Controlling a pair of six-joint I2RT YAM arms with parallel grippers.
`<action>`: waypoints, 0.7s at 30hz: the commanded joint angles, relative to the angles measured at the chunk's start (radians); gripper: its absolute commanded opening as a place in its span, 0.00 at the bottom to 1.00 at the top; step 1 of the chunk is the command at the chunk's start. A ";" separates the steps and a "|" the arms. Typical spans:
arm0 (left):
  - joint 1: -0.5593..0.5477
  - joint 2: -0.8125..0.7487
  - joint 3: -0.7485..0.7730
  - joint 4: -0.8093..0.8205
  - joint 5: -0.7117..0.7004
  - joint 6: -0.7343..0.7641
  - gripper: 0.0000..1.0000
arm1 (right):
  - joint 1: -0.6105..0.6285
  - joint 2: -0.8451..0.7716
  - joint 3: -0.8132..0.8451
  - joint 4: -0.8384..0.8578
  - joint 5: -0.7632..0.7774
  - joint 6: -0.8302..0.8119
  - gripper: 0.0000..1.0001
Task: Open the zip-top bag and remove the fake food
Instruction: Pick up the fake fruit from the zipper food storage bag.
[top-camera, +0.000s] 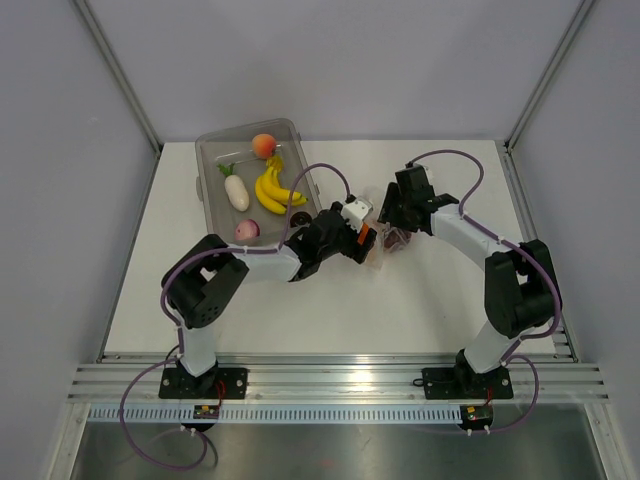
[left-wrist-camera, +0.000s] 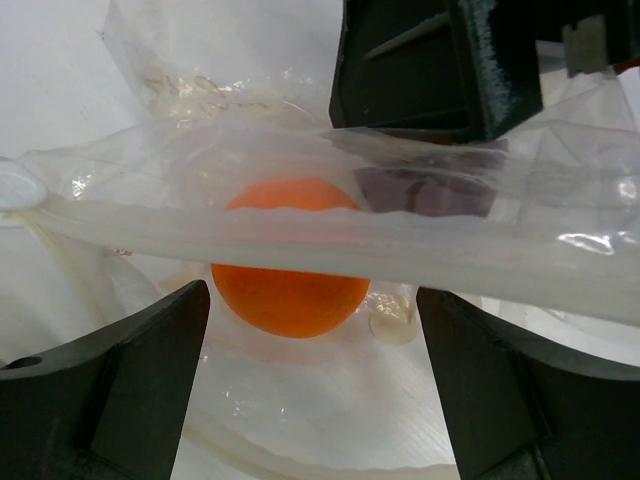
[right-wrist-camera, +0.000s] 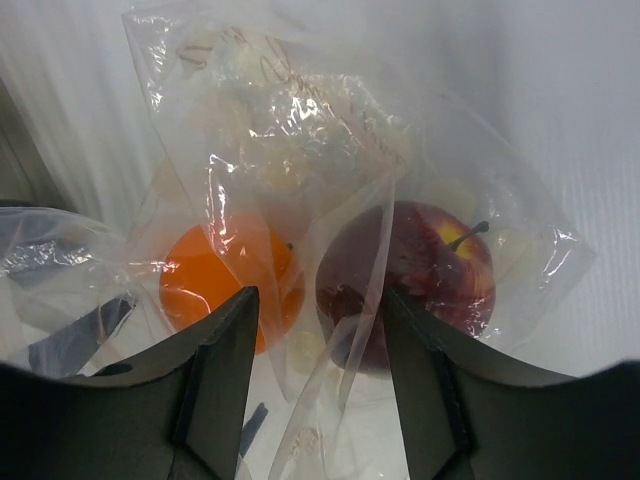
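Clear crinkly film fills both wrist views: the zip-top bag (top-camera: 388, 243) lies mid-table (top-camera: 430, 300), right between the two arms. Left hand (left-wrist-camera: 312, 300) gapes wide, the zip strip (left-wrist-camera: 300, 238) running across just above its fingers, nothing clamped. Right hand (right-wrist-camera: 320, 310) stands narrower, a fold of film hanging between its fingers, not pinched. Orange (right-wrist-camera: 215, 275) and dark red apple (right-wrist-camera: 420, 265) sit inside the bag.

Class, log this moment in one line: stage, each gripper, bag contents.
stage: bag not emptied | left gripper: open, at zip strip | right gripper: open, film between jaws | inside: orange, apple
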 joint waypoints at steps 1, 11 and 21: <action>-0.005 0.017 0.060 0.000 -0.063 0.004 0.88 | 0.014 0.016 0.035 -0.059 -0.045 -0.026 0.59; -0.005 0.076 0.106 -0.004 -0.089 -0.019 0.90 | 0.037 0.022 0.042 -0.079 -0.048 -0.038 0.56; -0.005 0.139 0.172 -0.082 -0.109 -0.048 0.93 | 0.054 0.075 0.081 -0.108 -0.100 -0.056 0.53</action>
